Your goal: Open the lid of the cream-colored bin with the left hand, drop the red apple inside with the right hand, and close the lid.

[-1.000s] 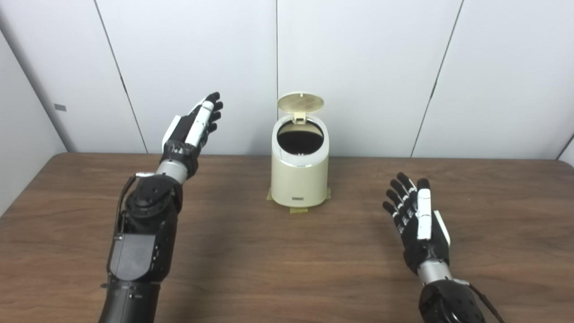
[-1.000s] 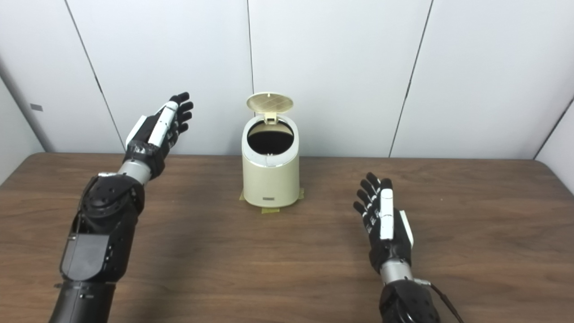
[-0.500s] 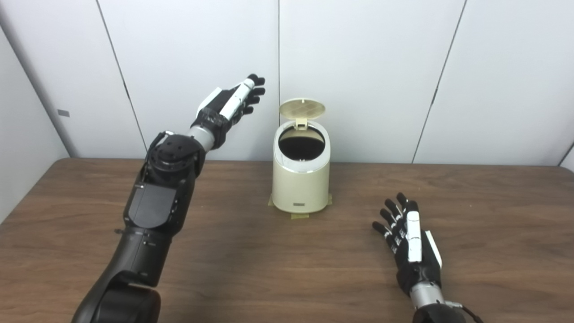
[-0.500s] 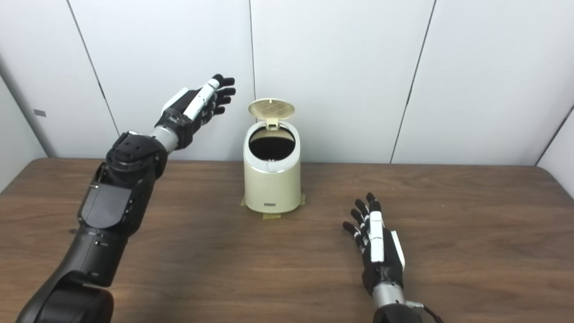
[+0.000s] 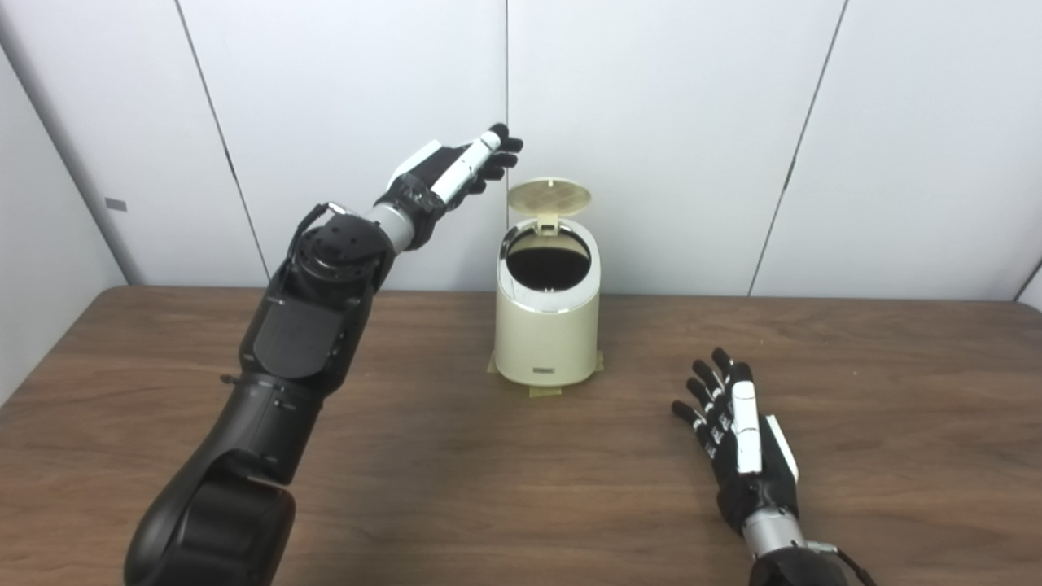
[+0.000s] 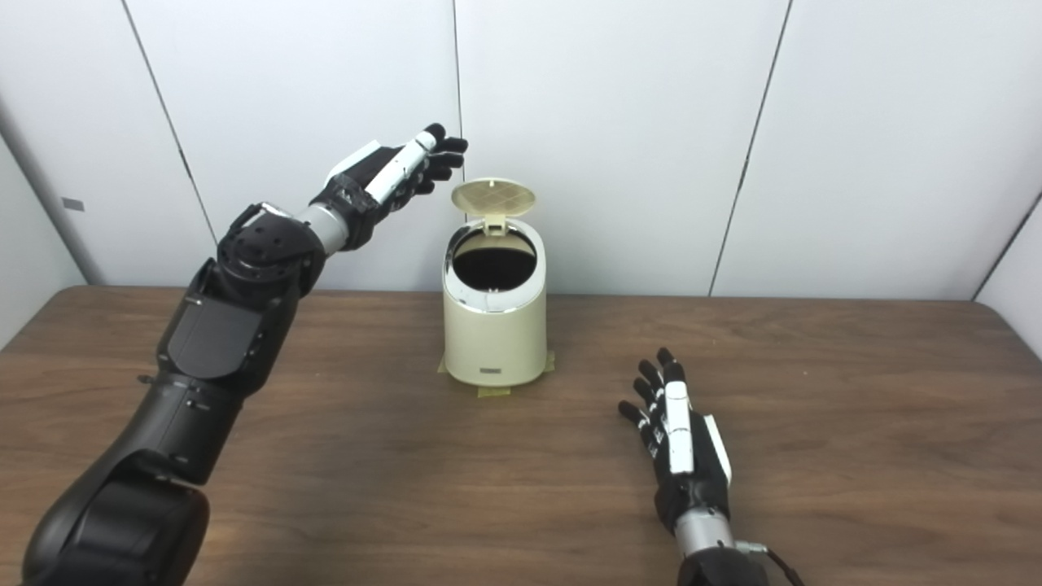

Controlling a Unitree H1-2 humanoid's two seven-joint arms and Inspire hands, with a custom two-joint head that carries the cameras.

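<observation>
A: What's nearest?
B: The right hand (image 5: 745,439), low over the table (image 5: 456,488), fingers spread, holding nothing.
A: And behind it?
B: The cream-colored bin (image 5: 545,325) stands mid-table, its lid (image 5: 549,194) upright. The left hand (image 5: 456,167) hangs raised just left of the lid, fingers extended, empty. No apple visible.

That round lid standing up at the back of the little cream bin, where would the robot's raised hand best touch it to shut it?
Probably the top edge of the round ribbed cream lid, reached from above and behind. It stands nearly upright on a hinge at the back rim of the cream-coloured cylindrical bin, so pushing its free edge forward and down should swing it shut. The open left hand is up beside it, apart from it.
</observation>
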